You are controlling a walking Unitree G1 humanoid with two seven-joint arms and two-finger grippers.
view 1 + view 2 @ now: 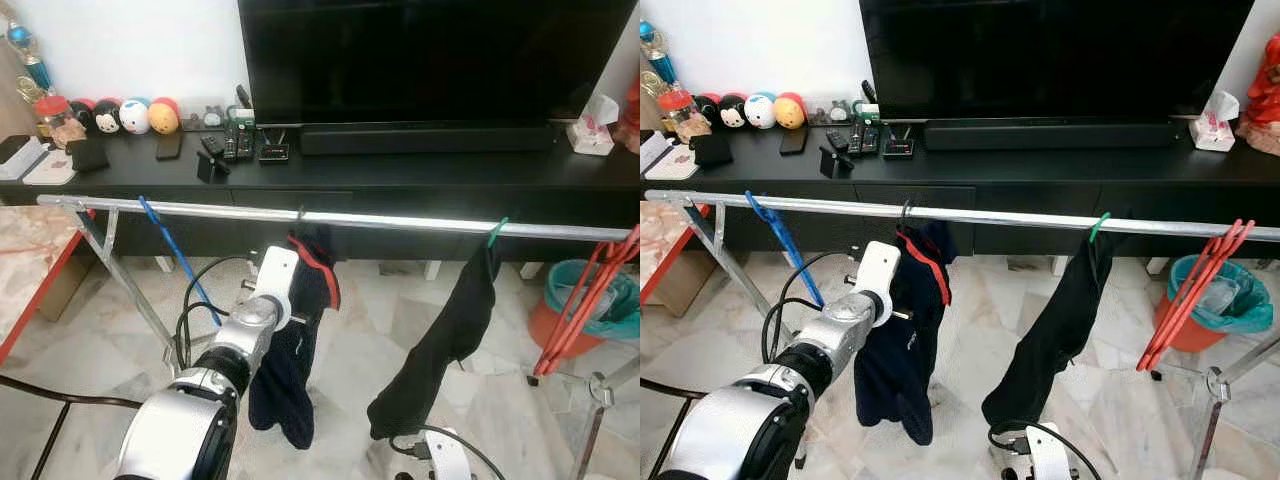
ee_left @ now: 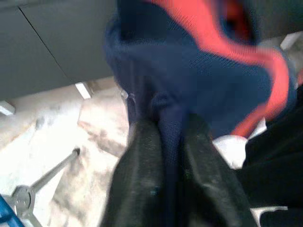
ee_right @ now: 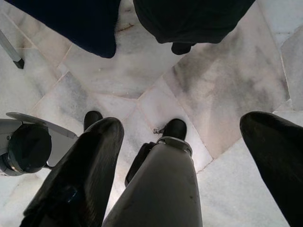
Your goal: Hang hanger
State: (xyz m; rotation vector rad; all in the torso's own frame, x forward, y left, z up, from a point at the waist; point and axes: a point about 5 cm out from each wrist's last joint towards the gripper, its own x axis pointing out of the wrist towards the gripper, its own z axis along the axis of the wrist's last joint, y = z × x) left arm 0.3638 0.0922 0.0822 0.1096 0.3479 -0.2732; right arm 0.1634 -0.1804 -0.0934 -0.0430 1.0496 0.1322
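Across the near side of the room ran a silver rail [image 1: 400,221], in front of a long black desk [image 1: 420,170] carrying a TV [image 1: 430,60]. From the rail's middle hung a navy garment [image 1: 290,370] with a red collar, on a hanger whose hook [image 1: 300,213] sat over the rail. The left hand [image 2: 170,156] reached up from the near left and pinched a fold of that navy cloth between its fingers [image 2: 142,179], just below the collar. Right of it, a black garment [image 1: 440,350] hung from a green hook [image 1: 497,232]. A blue hanger [image 1: 175,255] sat on the rail toward the left, and red hangers [image 1: 590,290] hung at the far right, near a bin [image 1: 590,305]. The right hand [image 3: 184,156] hung low over the marble floor [image 3: 151,75], its fingers [image 3: 85,165] spread apart and holding nothing.
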